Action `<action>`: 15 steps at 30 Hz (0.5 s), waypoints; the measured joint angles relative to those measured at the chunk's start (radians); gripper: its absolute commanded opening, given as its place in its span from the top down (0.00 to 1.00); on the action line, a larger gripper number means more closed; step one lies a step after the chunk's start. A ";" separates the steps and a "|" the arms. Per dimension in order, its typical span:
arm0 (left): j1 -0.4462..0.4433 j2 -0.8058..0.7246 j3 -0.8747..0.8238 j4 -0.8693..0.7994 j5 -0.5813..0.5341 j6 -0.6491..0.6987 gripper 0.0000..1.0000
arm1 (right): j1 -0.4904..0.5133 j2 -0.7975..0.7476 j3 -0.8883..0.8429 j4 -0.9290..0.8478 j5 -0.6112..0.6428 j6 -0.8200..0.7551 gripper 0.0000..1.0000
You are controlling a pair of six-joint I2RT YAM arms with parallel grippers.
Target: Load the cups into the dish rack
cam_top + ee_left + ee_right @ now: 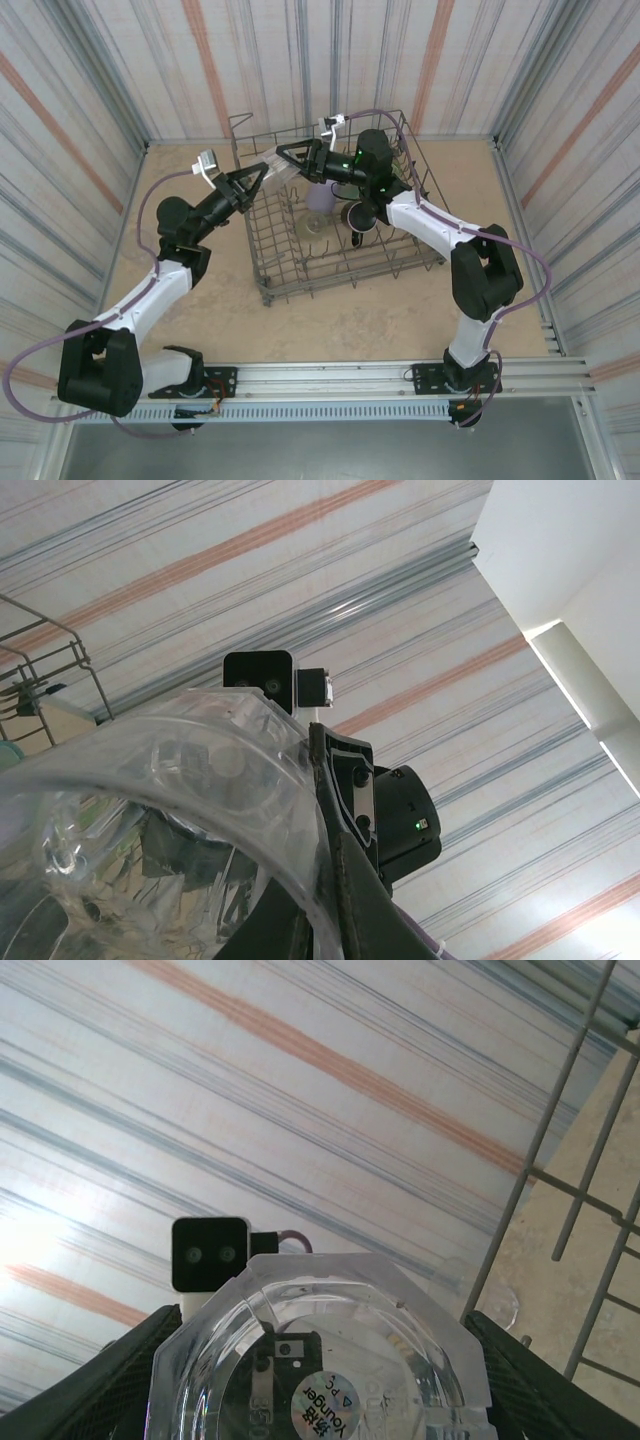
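Above the dish rack (330, 262) the clear cup (320, 1350) lies sideways, wall clenched in the left claw (264, 176), base facing the right claw (287, 160), whose grip is unclear

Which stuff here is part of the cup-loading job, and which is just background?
Job: dish rack; clear cup in the left gripper; lavender cup and dark cup in the rack.
Not job: table; striped walls; arm mounting rail.

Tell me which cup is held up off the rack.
The clear cup, held by the left gripper above the dish rack; the lavender cup and dark cup sit down inside it.
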 measured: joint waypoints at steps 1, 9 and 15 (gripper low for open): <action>0.000 0.000 0.000 0.001 0.000 -0.001 1.00 | 0.000 0.000 -0.001 0.002 0.000 0.000 0.46; 0.000 0.009 0.000 -0.016 -0.008 0.019 0.52 | 0.007 0.000 -0.020 -0.022 0.003 -0.010 0.60; -0.002 -0.055 0.000 -0.142 -0.023 0.089 0.24 | 0.010 -0.025 -0.025 -0.105 0.005 -0.078 0.62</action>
